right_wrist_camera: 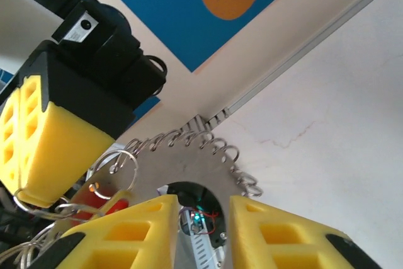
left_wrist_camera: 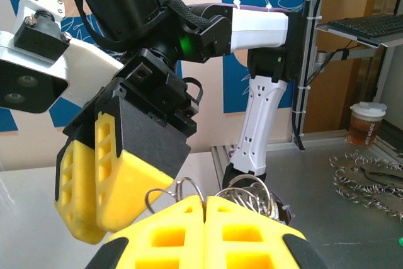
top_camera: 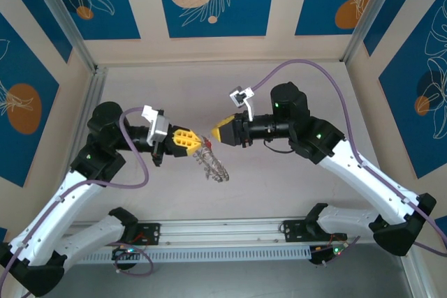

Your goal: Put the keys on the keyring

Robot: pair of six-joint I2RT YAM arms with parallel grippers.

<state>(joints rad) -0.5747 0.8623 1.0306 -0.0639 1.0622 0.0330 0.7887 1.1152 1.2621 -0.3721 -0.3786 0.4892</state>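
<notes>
In the top view my left gripper (top_camera: 198, 143) is shut on the keyring (top_camera: 214, 166), a silvery bunch that dangles below its yellow tips. The red-headed key (top_camera: 208, 144) sits at the ring, between the two grippers. My right gripper (top_camera: 216, 132) faces it tip to tip. From the left wrist, my left gripper (left_wrist_camera: 205, 201) pinches a thin ring wire, and the silvery bunch (left_wrist_camera: 255, 192) hangs just beyond. In the right wrist view my right gripper (right_wrist_camera: 201, 218) stands open with nothing between its pads. The red key (right_wrist_camera: 94, 203) lies just left of it, under a grey fringed circle (right_wrist_camera: 189, 159).
Loose metal rings (left_wrist_camera: 365, 177) lie in a chain on the table at the right of the left wrist view. A paper cup (left_wrist_camera: 366, 123) stands behind them. The aluminium rail (top_camera: 223, 229) runs along the near edge between the arm bases.
</notes>
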